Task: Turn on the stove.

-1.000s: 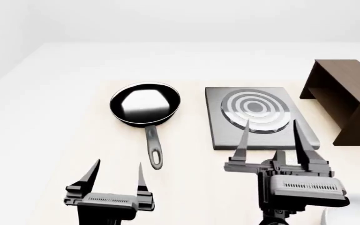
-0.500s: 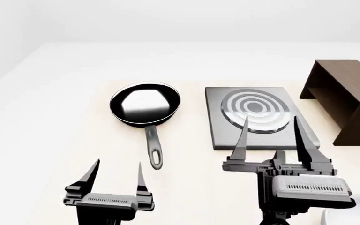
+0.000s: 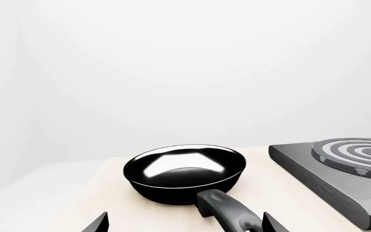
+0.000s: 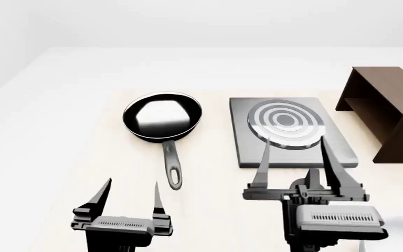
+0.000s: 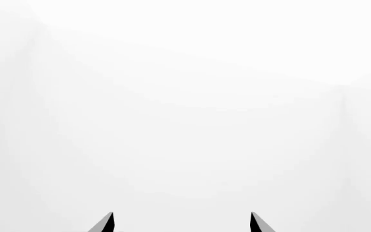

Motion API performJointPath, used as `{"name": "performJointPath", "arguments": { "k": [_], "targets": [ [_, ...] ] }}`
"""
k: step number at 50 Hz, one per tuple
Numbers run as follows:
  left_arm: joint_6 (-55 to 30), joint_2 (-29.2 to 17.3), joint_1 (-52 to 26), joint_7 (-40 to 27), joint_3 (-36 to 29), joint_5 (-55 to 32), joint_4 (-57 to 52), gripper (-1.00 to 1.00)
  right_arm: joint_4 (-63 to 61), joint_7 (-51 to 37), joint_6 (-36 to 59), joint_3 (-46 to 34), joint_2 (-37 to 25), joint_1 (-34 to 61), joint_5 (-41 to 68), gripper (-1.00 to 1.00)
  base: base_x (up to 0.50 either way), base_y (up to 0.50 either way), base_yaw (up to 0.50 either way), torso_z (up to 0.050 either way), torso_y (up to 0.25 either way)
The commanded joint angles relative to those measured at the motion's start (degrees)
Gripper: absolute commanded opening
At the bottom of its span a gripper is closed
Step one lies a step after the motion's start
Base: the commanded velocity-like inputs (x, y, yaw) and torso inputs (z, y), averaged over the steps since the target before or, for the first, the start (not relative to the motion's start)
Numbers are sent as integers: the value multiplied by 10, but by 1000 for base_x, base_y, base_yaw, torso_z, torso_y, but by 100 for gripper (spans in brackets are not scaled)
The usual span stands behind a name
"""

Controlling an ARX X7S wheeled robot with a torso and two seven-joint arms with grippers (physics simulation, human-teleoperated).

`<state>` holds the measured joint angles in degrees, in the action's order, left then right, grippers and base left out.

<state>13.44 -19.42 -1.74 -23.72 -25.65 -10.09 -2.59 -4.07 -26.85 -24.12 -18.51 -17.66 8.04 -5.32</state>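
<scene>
Both end effectors, left (image 4: 131,189) and right (image 4: 294,147), gape released; right overlaps stove (image 4: 289,152), perhaps hiding its knob; pan (image 4: 163,118) at 9 o'clock.

Bare tabletop (image 4: 69,131) lies open left of the frying pan (image 4: 162,116); its handle (image 4: 172,167) and the wooden shelf (image 4: 387,107) flank the stove (image 4: 285,131).
</scene>
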Motion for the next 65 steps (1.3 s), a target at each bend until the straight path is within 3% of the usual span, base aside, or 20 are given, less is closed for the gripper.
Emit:
{"name": "performJointPath", "arguments": {
  "k": [1, 57, 65],
  "targets": [
    [-1, -1, -1, -1, -2, -1, 0, 100, 6, -2, -3, -8, -1, -3, -10, 100, 0, 0, 0, 0, 0],
    [5, -4, -4, -5, -7, -4, 7, 100, 4, -30, -7, 7, -19, -25, -6, 100, 0, 0, 0, 0, 0],
    [-2, -7, -3, -8, -8, -4, -2, 100, -40, -31, 15, 9, -26, -36, -15, 100, 0, 0, 0, 0, 0]
  ]
}}
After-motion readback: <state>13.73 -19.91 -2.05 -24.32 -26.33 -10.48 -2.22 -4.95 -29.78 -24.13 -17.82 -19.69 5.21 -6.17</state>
